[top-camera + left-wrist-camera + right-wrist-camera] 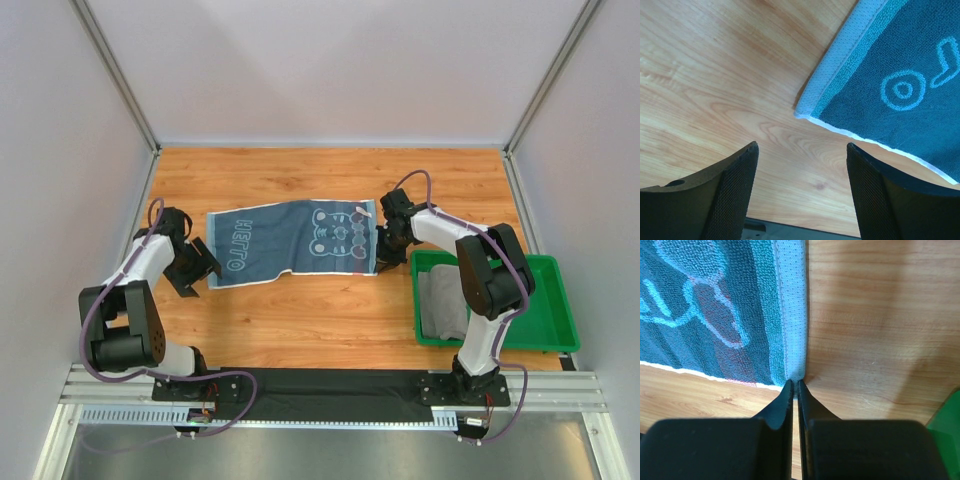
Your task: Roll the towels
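Note:
A blue towel (290, 240) with pale lettering and a cartoon print lies flat in the middle of the wooden table. My right gripper (385, 247) is at its right near corner. In the right wrist view that gripper (795, 382) is shut, and the towel's pale hem (792, 315) runs into its fingertips. My left gripper (203, 265) hovers open just off the towel's left near corner. The left wrist view shows this corner (805, 107) lying ahead of the gripper (802, 146), with bare wood between the fingers. A grey towel (440, 300) lies in the tray.
A green plastic tray (560, 300) stands at the right near side, beside the right arm, and its edge (952, 415) shows in the right wrist view. Pale walls close in the table on the left, back and right. A black strip runs along the near edge.

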### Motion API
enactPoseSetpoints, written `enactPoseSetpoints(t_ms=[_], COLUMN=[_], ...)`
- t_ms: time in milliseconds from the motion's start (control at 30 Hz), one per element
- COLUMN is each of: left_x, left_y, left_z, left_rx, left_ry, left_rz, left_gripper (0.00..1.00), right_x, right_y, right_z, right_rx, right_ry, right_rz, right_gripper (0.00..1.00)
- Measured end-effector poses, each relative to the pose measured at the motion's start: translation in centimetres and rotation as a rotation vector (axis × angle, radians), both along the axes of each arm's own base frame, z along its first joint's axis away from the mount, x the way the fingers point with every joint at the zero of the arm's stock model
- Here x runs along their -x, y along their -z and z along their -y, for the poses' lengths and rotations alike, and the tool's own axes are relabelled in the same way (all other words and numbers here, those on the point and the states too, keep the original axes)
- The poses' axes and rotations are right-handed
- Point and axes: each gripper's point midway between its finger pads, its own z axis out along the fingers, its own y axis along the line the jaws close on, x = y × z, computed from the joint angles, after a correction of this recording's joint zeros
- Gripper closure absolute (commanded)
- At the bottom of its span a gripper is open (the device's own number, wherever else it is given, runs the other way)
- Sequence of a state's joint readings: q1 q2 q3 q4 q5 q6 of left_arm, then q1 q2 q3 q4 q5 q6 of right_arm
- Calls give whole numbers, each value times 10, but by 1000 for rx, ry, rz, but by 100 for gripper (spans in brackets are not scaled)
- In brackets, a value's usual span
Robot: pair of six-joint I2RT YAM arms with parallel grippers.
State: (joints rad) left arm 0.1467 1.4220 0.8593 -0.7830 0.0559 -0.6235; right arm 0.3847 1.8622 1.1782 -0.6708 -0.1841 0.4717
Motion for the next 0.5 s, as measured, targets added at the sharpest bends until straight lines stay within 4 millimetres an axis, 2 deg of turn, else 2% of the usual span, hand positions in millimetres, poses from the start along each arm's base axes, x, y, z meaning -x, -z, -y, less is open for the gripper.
enactPoseSetpoints(t_ms=[133, 267, 500], left_x=[-1, -1, 6], left_y=[-5, -3, 12], left_z=[-4, -5, 0], left_rx=[-26, -31, -56], left_ry=[-14, -27, -8], left_rz=[20, 27, -17], left_gripper=[28, 42, 40], right_x=[0, 2, 4], right_y=[-1, -1, -1], right_z=[3, 10, 12], right_rx=[6, 27, 30], right_ry=[-1, -3, -9], right_rz=[9, 13, 15], right_gripper=[100, 100, 100])
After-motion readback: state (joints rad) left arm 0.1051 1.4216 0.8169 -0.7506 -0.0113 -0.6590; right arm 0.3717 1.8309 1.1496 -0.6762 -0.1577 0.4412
